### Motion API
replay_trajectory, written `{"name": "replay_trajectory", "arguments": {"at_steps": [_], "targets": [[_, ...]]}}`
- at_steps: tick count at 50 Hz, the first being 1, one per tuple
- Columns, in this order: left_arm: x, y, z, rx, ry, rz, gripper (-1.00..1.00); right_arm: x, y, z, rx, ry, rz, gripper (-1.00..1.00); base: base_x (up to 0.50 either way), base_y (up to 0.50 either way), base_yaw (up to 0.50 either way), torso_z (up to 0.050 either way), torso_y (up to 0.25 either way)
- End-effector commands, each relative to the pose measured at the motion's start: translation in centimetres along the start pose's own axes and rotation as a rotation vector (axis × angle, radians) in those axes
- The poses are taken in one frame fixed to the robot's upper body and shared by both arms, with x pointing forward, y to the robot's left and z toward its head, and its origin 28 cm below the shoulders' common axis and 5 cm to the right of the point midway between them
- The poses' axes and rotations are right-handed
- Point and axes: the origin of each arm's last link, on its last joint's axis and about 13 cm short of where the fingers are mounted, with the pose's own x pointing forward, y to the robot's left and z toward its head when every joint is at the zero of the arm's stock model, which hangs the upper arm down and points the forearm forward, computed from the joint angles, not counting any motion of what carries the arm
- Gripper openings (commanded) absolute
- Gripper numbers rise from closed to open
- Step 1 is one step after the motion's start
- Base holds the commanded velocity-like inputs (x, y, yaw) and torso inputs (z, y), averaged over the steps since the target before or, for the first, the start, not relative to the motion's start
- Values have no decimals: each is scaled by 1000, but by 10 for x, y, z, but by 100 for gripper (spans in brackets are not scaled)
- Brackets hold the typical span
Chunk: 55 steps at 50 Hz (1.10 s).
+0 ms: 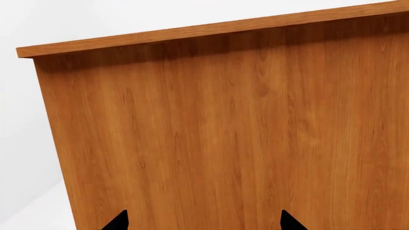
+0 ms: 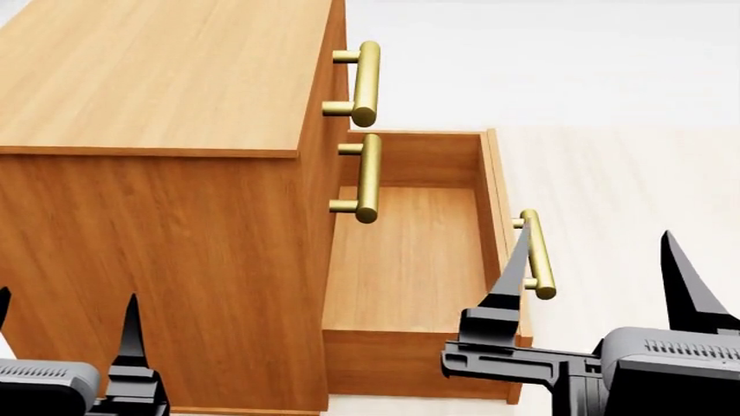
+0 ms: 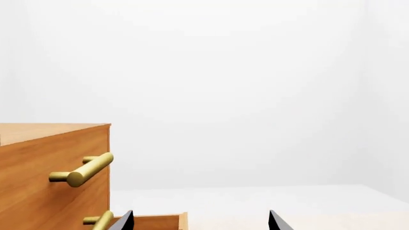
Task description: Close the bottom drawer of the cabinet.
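Observation:
The orange-brown cabinet fills the left of the head view, its drawer fronts facing right. The bottom drawer is pulled far out to the right and nothing shows inside it; its brass handle is on the outer front panel. My right gripper is open, nearer the camera than that panel, and one finger overlaps the handle in the image. My left gripper is open in front of the cabinet's side panel. In the right wrist view, the drawer's edge shows beside my open right gripper.
Two upper drawers are shut, each with its own brass handle. The top handle also shows in the right wrist view. Pale floor stretches to the right of the drawer. The left gripper faces only wood grain.

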Motion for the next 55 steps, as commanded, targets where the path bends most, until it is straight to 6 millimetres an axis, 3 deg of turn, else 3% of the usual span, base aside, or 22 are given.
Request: {"name": "replay_trajectory", "arguments": {"at_steps": [1,6,11,15,21,32,45,55], "targets": [[-3,1,2,-19,-9,8,100,17,-24,31,-86,-52,-52,100,0,0,0,0,0],[-3,2,4,-20,-12,11,100,29,-51,6,-95,-12,-113,100,0,0,0,0,0],[-3,2,2,-21,-9,10,100,24,-73,-34,-83,37,-164,100,0,0,0,0,0],[-3,2,1,-21,-7,10,100,20,-80,-54,-79,92,-170,100,0,0,0,0,0],[-3,2,3,-20,-8,7,100,19,-82,-78,-96,144,-152,100,0,0,0,0,0],[-5,2,0,-23,-4,3,100,18,-74,-92,-139,188,-97,100,0,0,0,0,0],[-5,2,-3,-25,0,2,100,25,-74,-139,-101,289,-79,100,0,0,0,0,0],[-6,2,-1,-23,-2,-2,100,29,-73,-151,-39,332,83,100,0,0,0,0,0]]}}
